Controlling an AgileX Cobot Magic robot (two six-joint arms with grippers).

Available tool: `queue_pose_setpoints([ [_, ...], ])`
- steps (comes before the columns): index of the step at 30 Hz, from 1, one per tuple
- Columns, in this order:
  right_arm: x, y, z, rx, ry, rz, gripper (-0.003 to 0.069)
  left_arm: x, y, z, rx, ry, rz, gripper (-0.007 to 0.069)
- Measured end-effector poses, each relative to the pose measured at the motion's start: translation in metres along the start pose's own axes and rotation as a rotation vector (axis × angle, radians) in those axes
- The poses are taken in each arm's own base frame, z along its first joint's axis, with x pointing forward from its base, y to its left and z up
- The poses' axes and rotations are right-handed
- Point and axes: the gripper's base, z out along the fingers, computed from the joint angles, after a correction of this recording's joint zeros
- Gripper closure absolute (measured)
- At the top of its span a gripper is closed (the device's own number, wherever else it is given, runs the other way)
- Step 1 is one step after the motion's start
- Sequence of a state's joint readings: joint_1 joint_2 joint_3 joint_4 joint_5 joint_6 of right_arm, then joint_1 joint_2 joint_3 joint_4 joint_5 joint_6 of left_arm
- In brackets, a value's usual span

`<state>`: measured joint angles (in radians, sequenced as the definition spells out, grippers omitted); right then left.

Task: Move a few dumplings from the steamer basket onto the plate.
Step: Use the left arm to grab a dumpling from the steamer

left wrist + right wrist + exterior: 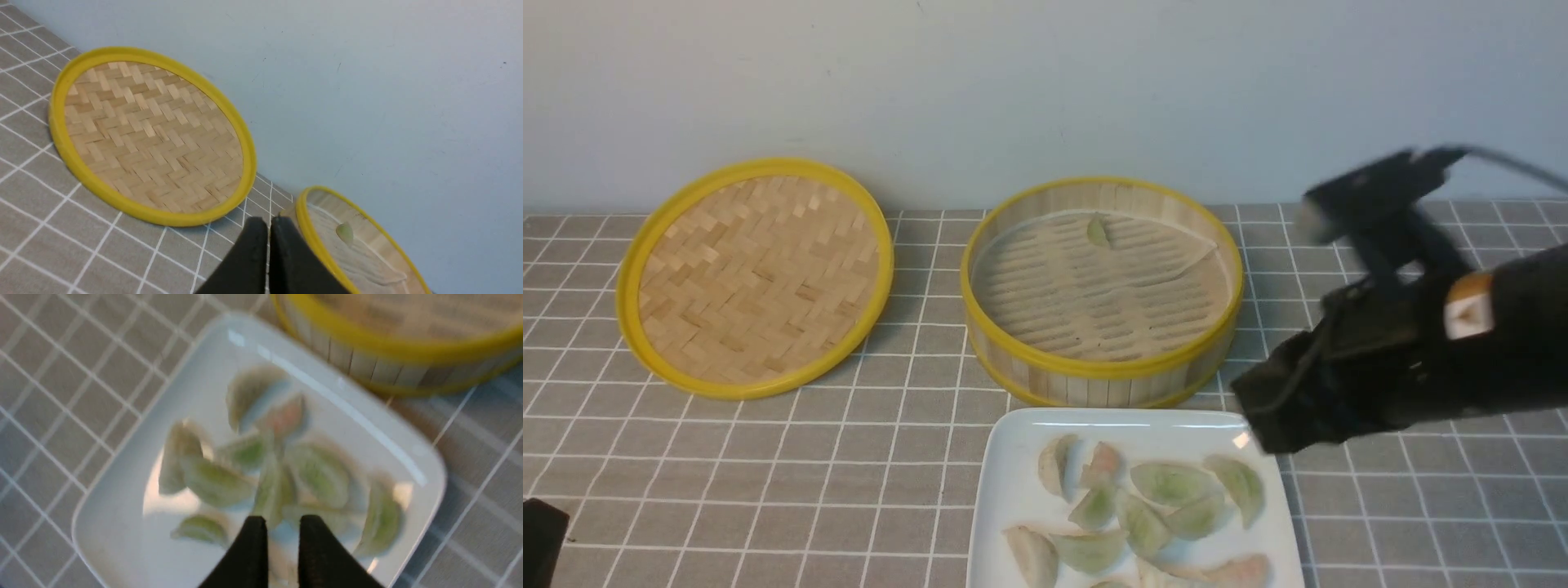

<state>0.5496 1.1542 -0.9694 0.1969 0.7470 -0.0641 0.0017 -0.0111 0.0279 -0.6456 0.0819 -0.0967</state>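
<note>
Front: the dumplings (1168,486) lay heaped on the plate (1013,441), set just before the basket (1094,380) for short carries. A lone dumpling (1098,231) sat by the basket's far wall. The right gripper (1258,416) hung blurred over the plate's corner.

Left wrist: the left gripper (268,228) was pressed together, empty, near the lid (155,139) (parked clear, probably).

Right wrist: narrowly parted fingers pinched nothing above the heap.

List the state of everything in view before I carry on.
steamer basket, uncovered, one dumpling inside
lid, off, lying beside the basket
plate, loaded with a pile of dumplings
left end effector, shut, empty
right end effector, slightly open, empty, near the plate
</note>
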Motion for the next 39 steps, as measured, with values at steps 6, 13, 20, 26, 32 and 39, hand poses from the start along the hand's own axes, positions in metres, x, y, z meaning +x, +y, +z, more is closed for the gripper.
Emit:
queue_pose_setpoints([
  [6, 0.009, 0.004, -0.122, 0.059, -0.544, -0.059, 0.0671, -0.001, 0.000, 0.000, 0.002, -0.013, -0.003, 0.0629],
  [13, 0.086, 0.001, -0.175, 0.083, -0.961, -0.121, 0.0672, -0.015, -0.001, -0.001, 0.016, -0.169, -0.004, 0.0629],
  [20, 0.132, -0.001, -0.184, 0.065, -1.155, -0.132, 0.0672, -0.045, -0.034, -0.001, 0.056, -0.165, 0.098, 0.0629],
  [26, 0.133, -0.001, -0.185, 0.057, -1.171, -0.124, 0.0672, -0.090, -0.088, 0.028, 0.042, 0.047, 0.260, 0.0629],
  [32, 0.134, -0.002, -0.182, 0.061, -1.137, -0.118, 0.0672, -0.116, -0.130, 0.101, 0.022, 0.489, 0.398, 0.0629],
  [39, 0.138, -0.004, -0.175, 0.075, -1.043, -0.107, 0.0673, -0.096, -0.135, 0.249, 0.036, 1.028, 0.508, 0.0629],
])
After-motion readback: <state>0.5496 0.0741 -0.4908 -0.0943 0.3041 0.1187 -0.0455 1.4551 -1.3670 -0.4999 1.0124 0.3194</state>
